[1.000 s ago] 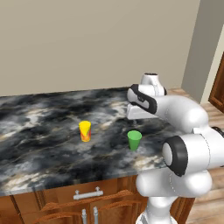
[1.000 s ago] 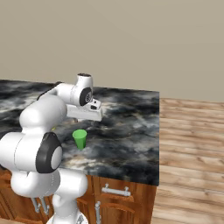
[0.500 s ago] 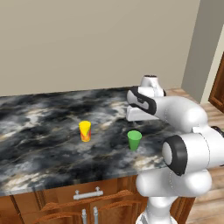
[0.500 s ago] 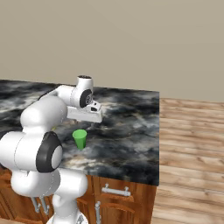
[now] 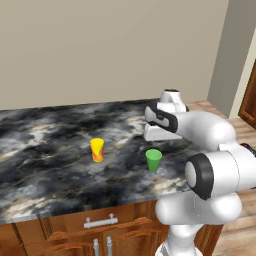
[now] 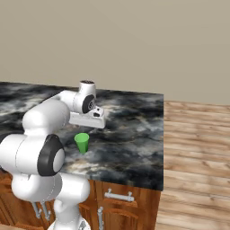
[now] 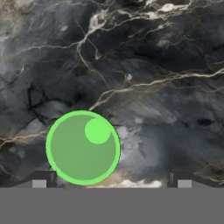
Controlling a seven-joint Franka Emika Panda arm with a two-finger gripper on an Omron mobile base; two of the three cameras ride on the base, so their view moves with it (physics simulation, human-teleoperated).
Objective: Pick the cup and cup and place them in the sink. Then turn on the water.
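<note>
A black-and-white marble counter [image 5: 50,145] spans the left and centre of the left base view, above brown wooden cabinet fronts [image 5: 100,232] with metal handles at the lower edge; a plain beige wall [image 5: 100,45] fills the upper frame, and in the right base view wood-plank flooring [image 6: 197,152] occupies the right side. The green cup [image 5: 153,160] stands upright at centre right of the left base view, near the counter's front edge, well apart from the yellow cup [image 5: 97,149] at centre left. The hand view looks straight down into the green cup [image 7: 83,147] at lower left. The gripper [image 6: 96,127] hangs above and just beyond the green cup [image 6: 81,142]; its finger tips [image 7: 41,180] sit wide apart at the bottom corners, holding nothing. The fingers themselves are mostly cut off, and the arm hides the counter behind it.
</note>
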